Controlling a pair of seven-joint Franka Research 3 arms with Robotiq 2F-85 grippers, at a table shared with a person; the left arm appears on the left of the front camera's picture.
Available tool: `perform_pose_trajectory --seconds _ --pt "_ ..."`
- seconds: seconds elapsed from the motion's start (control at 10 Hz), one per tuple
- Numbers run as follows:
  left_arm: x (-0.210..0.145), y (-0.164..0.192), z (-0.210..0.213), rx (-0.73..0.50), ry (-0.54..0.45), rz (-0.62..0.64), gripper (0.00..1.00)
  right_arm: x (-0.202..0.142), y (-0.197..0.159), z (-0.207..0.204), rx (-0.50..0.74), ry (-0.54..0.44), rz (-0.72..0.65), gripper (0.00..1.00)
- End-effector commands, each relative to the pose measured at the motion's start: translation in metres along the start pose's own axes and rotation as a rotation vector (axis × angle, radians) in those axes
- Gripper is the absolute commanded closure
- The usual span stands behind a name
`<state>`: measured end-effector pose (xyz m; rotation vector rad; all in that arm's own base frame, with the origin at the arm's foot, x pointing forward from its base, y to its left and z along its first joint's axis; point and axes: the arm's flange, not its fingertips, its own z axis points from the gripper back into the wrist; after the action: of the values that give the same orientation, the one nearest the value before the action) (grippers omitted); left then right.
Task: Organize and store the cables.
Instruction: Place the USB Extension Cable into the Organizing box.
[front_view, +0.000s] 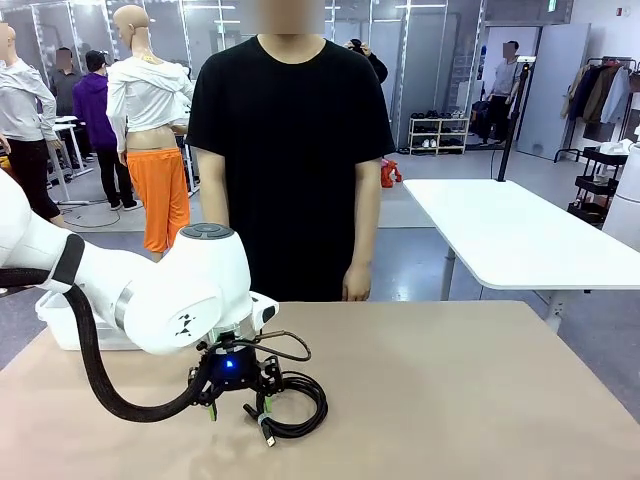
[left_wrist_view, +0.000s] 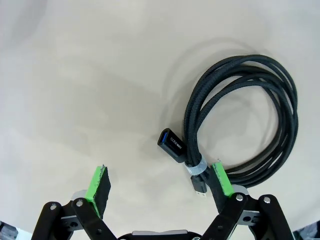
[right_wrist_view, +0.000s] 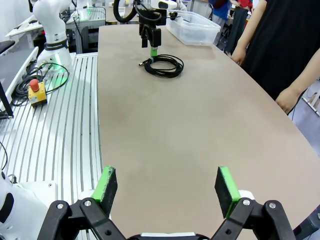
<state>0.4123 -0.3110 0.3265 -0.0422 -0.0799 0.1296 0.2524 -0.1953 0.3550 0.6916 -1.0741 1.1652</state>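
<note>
Left gripper (left_wrist_view: 160, 187) gapes wide, holding nothing; one pad (left_wrist_view: 221, 178) sits just beside the cable (left_wrist_view: 240, 115), bare table (left_wrist_view: 75, 75) toward 10 o'clock. Right gripper (right_wrist_view: 167, 186) also wide open, empty, near the table's edge.

The left gripper (left_wrist_view: 159, 187) hangs with jaws spread above the table (left_wrist_view: 75, 75); a coiled black cable (left_wrist_view: 245, 117) (a clip binds its plugs) lies against one green pad (left_wrist_view: 221, 181).

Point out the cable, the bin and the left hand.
cable (left_wrist_view: 280, 95), left wrist view, on the coil's outer loop.
bin (right_wrist_view: 196, 34), right wrist view, on its near wall.
left hand (left_wrist_view: 160, 187), left wrist view, midway between fingertips.
</note>
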Motion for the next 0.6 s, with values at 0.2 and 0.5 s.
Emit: perform_pose_trajectory --seconds 0.2,0.5 --pt "0.002 -0.018 0.003 0.036 0.038 0.148 0.00 0.001 0.000 0.001 -0.006 -0.004 -0.004 0.00" --pt "-0.001 -0.025 -0.006 0.104 0.058 0.206 0.00 0.001 0.000 0.001 -0.006 -0.004 -0.004 0.00"
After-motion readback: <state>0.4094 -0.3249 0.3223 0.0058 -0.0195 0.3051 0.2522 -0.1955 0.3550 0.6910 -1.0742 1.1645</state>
